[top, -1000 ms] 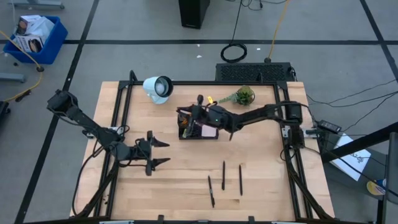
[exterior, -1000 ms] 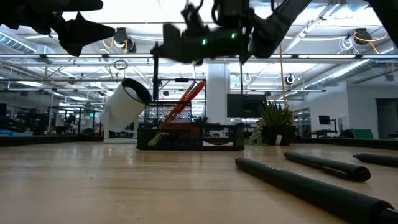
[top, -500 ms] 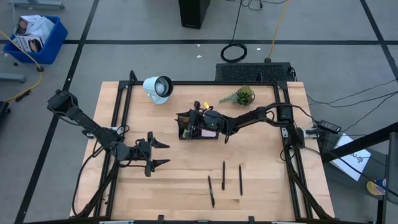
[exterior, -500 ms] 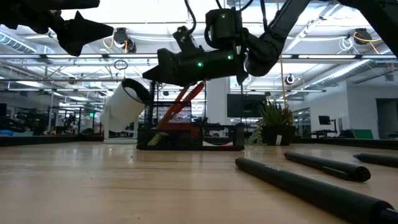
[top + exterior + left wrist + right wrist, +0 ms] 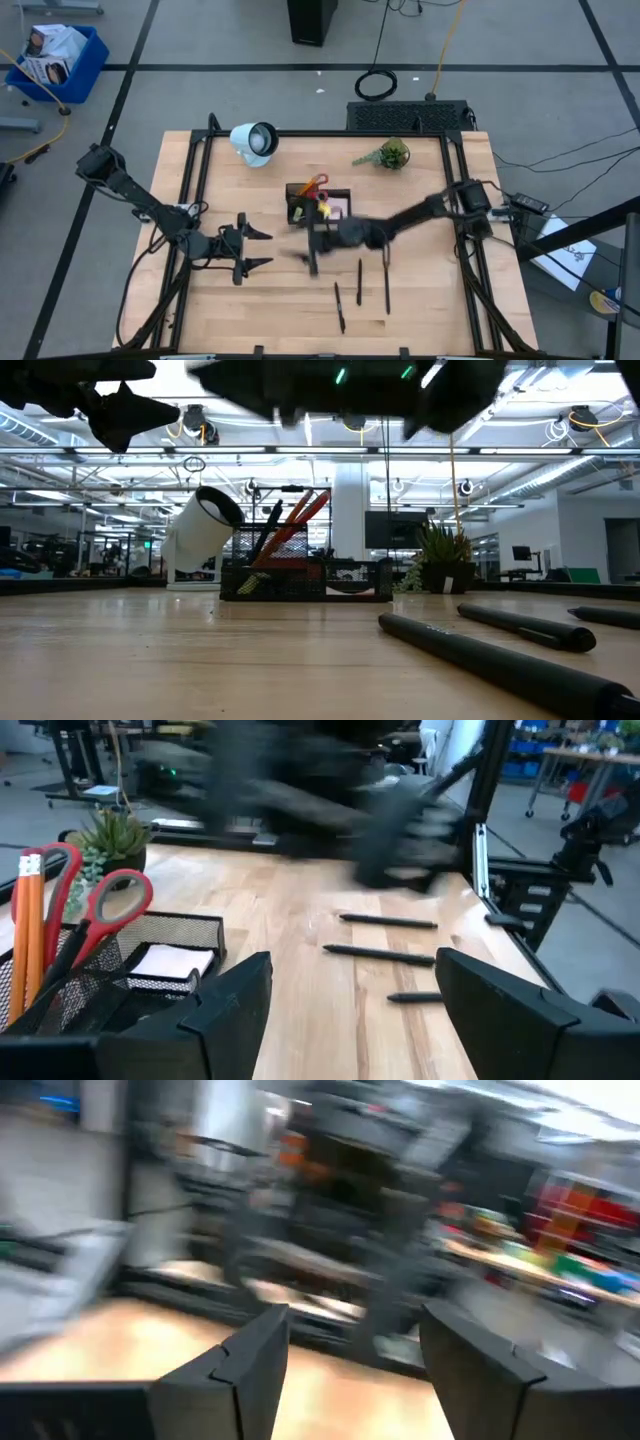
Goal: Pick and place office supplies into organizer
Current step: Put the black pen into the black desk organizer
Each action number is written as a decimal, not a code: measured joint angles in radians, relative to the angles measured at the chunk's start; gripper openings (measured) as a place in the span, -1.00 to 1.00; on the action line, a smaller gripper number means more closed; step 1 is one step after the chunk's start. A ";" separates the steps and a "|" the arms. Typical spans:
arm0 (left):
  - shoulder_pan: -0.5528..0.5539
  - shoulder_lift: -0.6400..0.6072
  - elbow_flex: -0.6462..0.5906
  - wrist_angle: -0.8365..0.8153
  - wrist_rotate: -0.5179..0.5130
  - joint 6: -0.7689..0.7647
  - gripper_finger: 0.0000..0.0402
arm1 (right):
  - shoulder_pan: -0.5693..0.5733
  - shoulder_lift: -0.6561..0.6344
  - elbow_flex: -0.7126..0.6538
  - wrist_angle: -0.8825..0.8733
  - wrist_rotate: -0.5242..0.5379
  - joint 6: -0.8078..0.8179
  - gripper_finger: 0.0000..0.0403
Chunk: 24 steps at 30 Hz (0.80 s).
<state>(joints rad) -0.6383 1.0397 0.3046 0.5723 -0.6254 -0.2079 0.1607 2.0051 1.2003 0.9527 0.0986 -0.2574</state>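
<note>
White round lamp (image 5: 254, 141) lying on wooden bench (image 5: 270, 290) near far-left corner, opening facing right. Small green plant (image 5: 392, 154) at far right side of bench. Blue bin (image 5: 56, 62) on grey floor, far left. Coiled black cable (image 5: 376, 84) on floor beyond bench.
</note>
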 joint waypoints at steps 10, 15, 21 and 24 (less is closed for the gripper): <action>-0.005 0.000 0.000 0.008 0.000 0.004 0.39 | 0.227 -0.009 -0.001 0.098 -0.036 0.238 0.02; -0.005 0.000 0.000 0.007 0.000 -0.001 0.39 | 0.301 -0.009 -0.001 0.148 -0.050 0.332 0.02; -0.005 0.000 0.000 0.004 0.000 -0.012 0.39 | 0.347 -0.011 -0.001 0.246 -0.044 0.330 0.00; -0.005 0.000 0.000 0.000 0.000 -0.014 0.38 | 0.359 -0.013 -0.001 0.156 0.095 0.305 0.01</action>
<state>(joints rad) -0.6434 1.0397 0.3046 0.5724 -0.6258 -0.2222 0.5193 1.9923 1.1992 1.1087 0.1941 0.0480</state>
